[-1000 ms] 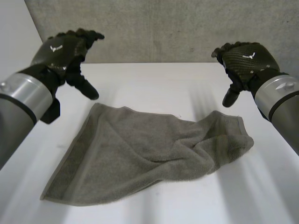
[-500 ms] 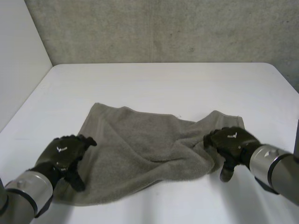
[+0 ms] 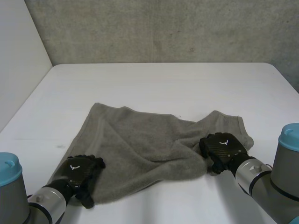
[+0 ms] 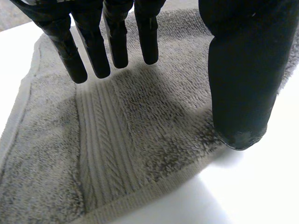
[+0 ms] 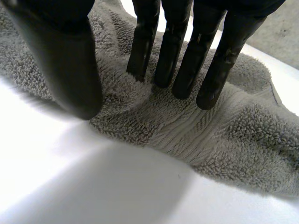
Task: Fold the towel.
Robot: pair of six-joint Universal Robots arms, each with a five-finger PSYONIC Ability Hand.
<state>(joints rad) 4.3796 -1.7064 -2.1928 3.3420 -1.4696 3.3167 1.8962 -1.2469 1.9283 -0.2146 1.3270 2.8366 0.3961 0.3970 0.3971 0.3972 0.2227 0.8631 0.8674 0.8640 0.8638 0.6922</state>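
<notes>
Grey-brown terry towel, half spread and half bunched.
It lies across the lower middle of the head view, reaching from the lower left to the centre right. Its left part is spread flat, with one corner toward the upper left and the near edge running along the bottom. The right end is rumpled and doubled over itself in a thick ridge. A ribbed band runs beside the hemmed edge.
</notes>
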